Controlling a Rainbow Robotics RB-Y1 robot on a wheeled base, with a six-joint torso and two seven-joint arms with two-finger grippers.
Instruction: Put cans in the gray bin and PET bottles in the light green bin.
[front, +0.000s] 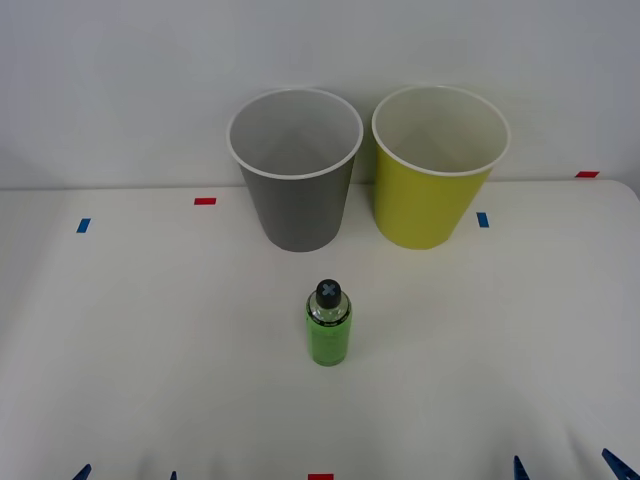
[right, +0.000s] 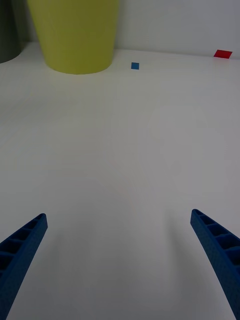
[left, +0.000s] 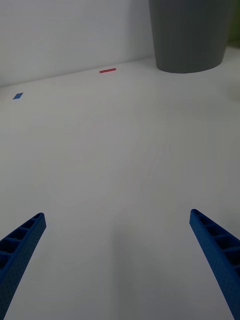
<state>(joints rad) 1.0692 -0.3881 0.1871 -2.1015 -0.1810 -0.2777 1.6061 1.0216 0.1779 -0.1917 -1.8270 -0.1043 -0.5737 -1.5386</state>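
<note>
Bottle upright at centre of tabletop, both claws spread wide and empty.

Front view: PET bottle (front: 328, 324) stood mid-frame on the tabletop (front: 150, 330), below the gray bin (front: 295, 170) and left of the light green bin (front: 437, 168); likely light, stiff, smooth and tippy, best pinched across the green body under the black cap. Left claw (front: 127, 472) tips peeked at lower left, right claw (front: 567, 466) at lower right, both well apart from the bottle. Right wrist view: right claw (right: 120, 265) open, light green bin (right: 75, 35) at upper left. Left wrist view: left claw (left: 118, 265) open, gray bin (left: 190, 35) at upper right.
</note>
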